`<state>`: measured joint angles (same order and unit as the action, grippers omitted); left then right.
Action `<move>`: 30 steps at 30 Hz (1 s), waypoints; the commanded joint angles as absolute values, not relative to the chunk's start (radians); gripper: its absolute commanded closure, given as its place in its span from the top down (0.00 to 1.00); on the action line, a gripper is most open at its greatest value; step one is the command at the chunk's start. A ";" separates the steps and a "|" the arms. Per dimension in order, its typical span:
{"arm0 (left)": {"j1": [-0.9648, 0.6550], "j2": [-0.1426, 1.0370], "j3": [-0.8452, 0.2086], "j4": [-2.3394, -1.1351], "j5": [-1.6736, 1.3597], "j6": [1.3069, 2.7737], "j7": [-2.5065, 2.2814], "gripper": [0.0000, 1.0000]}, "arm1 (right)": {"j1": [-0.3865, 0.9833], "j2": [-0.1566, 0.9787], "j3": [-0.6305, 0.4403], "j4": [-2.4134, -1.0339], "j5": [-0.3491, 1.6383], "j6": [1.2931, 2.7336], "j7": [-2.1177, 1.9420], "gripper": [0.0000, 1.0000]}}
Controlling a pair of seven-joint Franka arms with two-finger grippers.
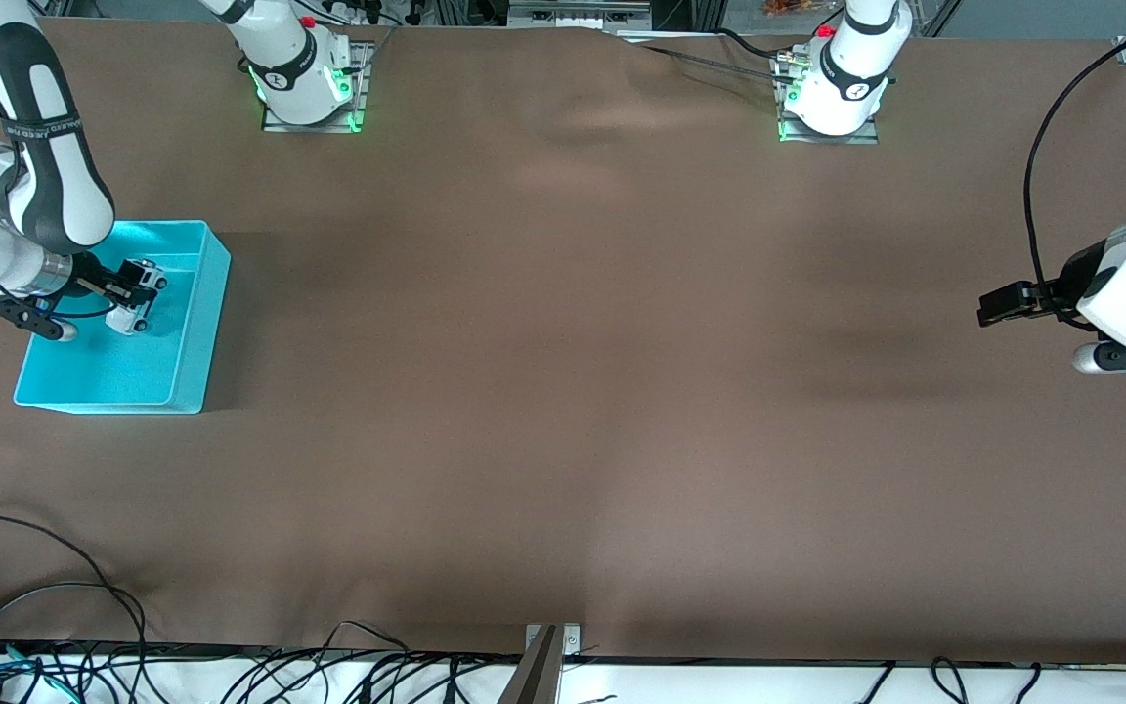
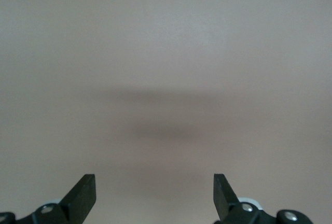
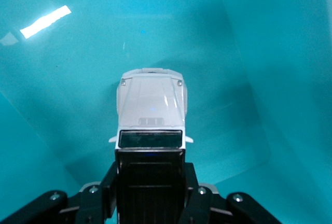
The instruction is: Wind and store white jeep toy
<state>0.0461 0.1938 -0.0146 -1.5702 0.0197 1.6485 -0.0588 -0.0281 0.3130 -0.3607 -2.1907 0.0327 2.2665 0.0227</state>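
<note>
The white jeep toy (image 1: 136, 296) with its black roof hangs inside the turquoise bin (image 1: 214, 293) at the right arm's end of the table. My right gripper (image 1: 129, 288) is shut on the jeep's sides. In the right wrist view the white jeep toy (image 3: 151, 105) points its hood away from the wrist, with black fingers (image 3: 110, 178) pressed against the roof section and the turquoise bin (image 3: 270, 53) all around. My left gripper (image 1: 995, 303) waits open over bare cloth at the left arm's end; the left wrist view shows its fingertips (image 2: 85, 190) wide apart with nothing between.
Brown cloth (image 1: 563, 391) covers the table. Both arm bases (image 1: 309, 78) stand along the edge farthest from the front camera. Black cables (image 1: 55, 626) trail along the nearest edge, with a metal bracket (image 1: 548, 655) at its middle.
</note>
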 commanded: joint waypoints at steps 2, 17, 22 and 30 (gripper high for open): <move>0.038 0.196 -0.005 -1.562 0.000 1.651 -0.049 1.00 | -0.044 0.340 -0.364 -2.197 0.018 2.318 -0.026 0.00; 0.038 0.196 -0.005 -1.563 0.000 1.651 -0.049 1.00 | -0.063 0.387 -0.364 -2.217 0.018 2.387 -0.060 1.00; 0.038 0.198 -0.005 -1.562 0.000 1.651 -0.049 1.00 | -0.061 0.374 -0.364 -2.218 0.018 2.378 -0.055 1.00; 0.038 0.196 -0.005 -1.565 0.002 1.672 -0.048 1.00 | -0.061 0.282 -0.364 -2.226 0.020 2.273 -0.041 1.00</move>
<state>0.0460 0.1947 -0.0146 -1.5702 0.0197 1.6532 -0.0588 -0.0532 0.3684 -0.3659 -2.2006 0.0327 2.3364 -0.0460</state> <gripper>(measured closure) 0.000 0.000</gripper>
